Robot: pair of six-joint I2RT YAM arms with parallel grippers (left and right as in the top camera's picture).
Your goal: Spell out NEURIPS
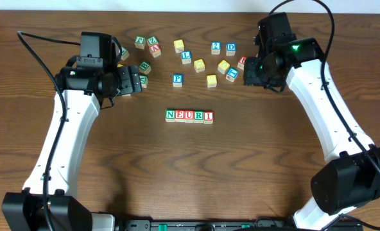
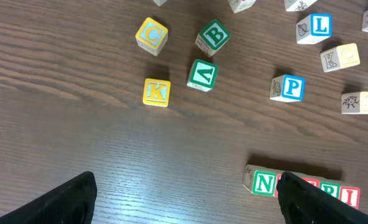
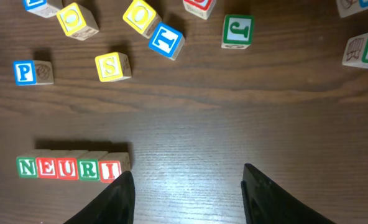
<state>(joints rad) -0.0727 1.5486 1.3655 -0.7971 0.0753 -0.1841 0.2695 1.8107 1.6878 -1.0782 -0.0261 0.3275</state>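
Five wooden letter cubes (image 1: 189,116) stood touching in one straight row at the middle of the table (image 1: 190,179), reading N, E, U, R, I. The blue P cube (image 1: 177,79) sat alone toward the far edge, apart from the row, with bare wood between them. To its right sat the yellow S cube (image 1: 211,81), at the near edge of a loose scatter of other cubes. Among these, a blue T cube (image 3: 166,40) lay on the side of the S cube nearest the right gripper (image 3: 187,196), and a blue L cube (image 2: 314,28) lay farther back.

The right gripper had its jaws partly apart over bare wood, holding nothing. A second cluster lay just beside the left gripper (image 2: 184,202): a green B cube (image 2: 214,35), a yellow K cube (image 2: 156,92) and a yellow C cube (image 2: 151,34). The left gripper's jaws were spread wide and empty. In its wrist view, one finger hid the E and U of the row.
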